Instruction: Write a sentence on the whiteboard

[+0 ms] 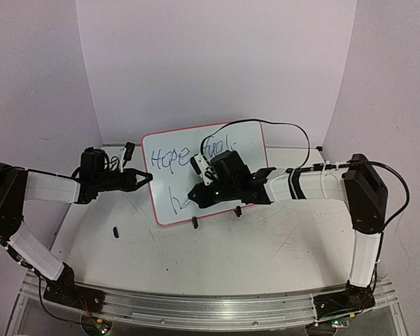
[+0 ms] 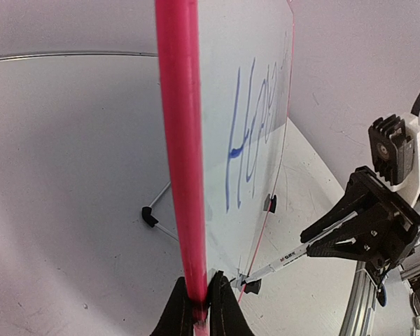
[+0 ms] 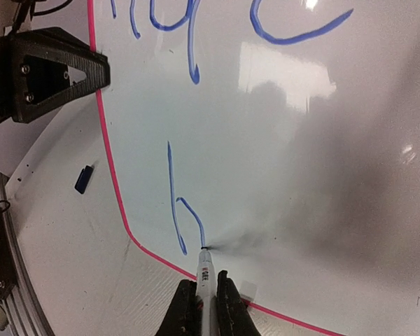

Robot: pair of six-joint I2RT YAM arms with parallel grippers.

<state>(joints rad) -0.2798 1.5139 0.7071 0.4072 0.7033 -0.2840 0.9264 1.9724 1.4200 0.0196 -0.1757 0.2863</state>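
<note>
The whiteboard (image 1: 248, 143) stands tilted at mid-table, white with a pink rim (image 2: 176, 140). My left gripper (image 1: 148, 178) is shut on the board's left rim, its fingers (image 2: 227, 308) pinching the pink edge. My right gripper (image 3: 207, 294) is shut on a white marker (image 3: 206, 269). The marker's tip touches the board at the foot of a blue "h" (image 3: 175, 203) on the lower line. The sentence (image 1: 169, 159) in blue reads "Hope" plus a partly hidden word on the upper line. In the left wrist view the marker (image 2: 294, 255) reaches from the right gripper (image 2: 322, 238) to the board's lower corner.
A small dark blue cap (image 1: 116, 230) lies on the table left of the board. Two black clip feet (image 1: 194, 223) hold the board's lower edge. A black cable (image 1: 287, 126) arcs over the board's top right. The right arm (image 1: 322, 183) covers part of the lettering.
</note>
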